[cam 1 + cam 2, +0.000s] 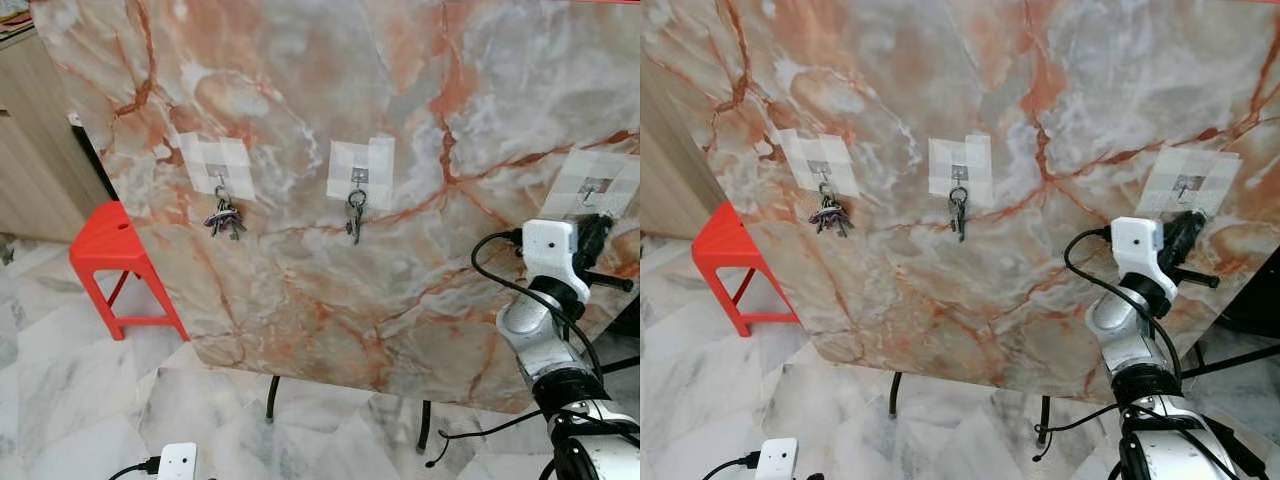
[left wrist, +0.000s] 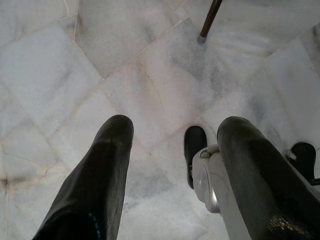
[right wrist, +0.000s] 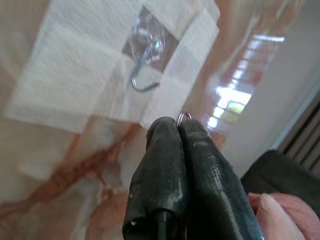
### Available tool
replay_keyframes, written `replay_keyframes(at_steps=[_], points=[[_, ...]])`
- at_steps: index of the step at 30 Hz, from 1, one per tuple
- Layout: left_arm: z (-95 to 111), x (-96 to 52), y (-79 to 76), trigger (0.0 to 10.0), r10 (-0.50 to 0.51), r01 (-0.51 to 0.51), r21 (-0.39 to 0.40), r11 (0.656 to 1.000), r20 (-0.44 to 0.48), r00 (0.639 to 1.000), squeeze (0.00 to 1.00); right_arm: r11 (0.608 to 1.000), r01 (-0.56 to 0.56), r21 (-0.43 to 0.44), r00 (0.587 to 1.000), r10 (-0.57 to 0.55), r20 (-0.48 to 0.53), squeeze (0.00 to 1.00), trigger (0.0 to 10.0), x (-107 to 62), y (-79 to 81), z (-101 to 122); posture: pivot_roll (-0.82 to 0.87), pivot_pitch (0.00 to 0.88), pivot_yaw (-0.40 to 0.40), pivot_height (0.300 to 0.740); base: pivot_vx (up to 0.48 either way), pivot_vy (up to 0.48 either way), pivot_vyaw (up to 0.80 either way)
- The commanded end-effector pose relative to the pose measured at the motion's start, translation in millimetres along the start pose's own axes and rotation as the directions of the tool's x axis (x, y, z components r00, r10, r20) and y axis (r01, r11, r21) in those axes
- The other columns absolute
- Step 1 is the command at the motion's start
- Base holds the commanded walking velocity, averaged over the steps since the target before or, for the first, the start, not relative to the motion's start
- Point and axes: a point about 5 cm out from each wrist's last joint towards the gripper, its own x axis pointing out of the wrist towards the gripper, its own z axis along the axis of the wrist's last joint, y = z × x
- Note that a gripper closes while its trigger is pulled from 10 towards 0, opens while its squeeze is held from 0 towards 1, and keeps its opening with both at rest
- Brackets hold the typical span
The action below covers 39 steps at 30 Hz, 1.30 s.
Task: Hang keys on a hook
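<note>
Marble board (image 1: pixel 400 250) had two hooks already bearing keys; the right gripper (image 3: pixel 179 125), fingers pinching a ring (image 3: pixel 183 116), was just below the third hook (image 3: pixel 142 75), hanging left to do. Left gripper (image 2: pixel 175 150) hung spread.

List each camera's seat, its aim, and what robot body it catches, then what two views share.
Left eye, head: faces marble board; right arm rising.
Right eye, head: same scene; red stool beside board.
Left wrist: down at floor; left gripper open.
Right wrist: at empty hook; right gripper pinching key ring.
Shared: that hook.
</note>
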Motion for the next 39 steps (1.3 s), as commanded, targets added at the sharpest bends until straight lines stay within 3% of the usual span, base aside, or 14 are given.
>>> replay_keyframes(at_steps=[1,7,12,39], points=[[-4.0,-0.6,-0.6,10.0,0.001,0.0,0.001,1.0,-0.022,1.0,0.0,1.0,0.003,0.002,1.0,-0.003,-0.023,0.0,10.0,-1.4,0.1,-3.0,-0.03,0.013,0.017,0.74,0.0,0.0,0.0],[-4.6,-0.8,-1.2,10.0,0.001,-0.001,0.001,1.0,-0.023,1.0,0.0,1.0,-0.003,-0.012,0.997,0.004,0.081,0.0,10.0,0.0,1.3,10.1,-0.03,0.013,0.017,0.74,0.0,0.0,0.0],[-4.9,-0.9,-1.4,10.0,0.002,-0.002,-0.001,1.0,-0.023,1.0,0.0,1.0,-0.009,-0.015,0.994,0.01,0.106,0.0,10.0,0.3,3.6,15.9,-0.03,0.013,0.017,0.74,0.0,0.0,0.0],[-6.5,-1.2,-0.5,10.0,0.008,-0.008,-0.006,1.0,-0.03,1.0,0.0,0.998,-0.057,-0.026,0.996,0.059,0.069,0.0,10.0,4.4,8.1,17.0,-0.03,0.017,0.015,0.74,0.0,0.0,0.0]])
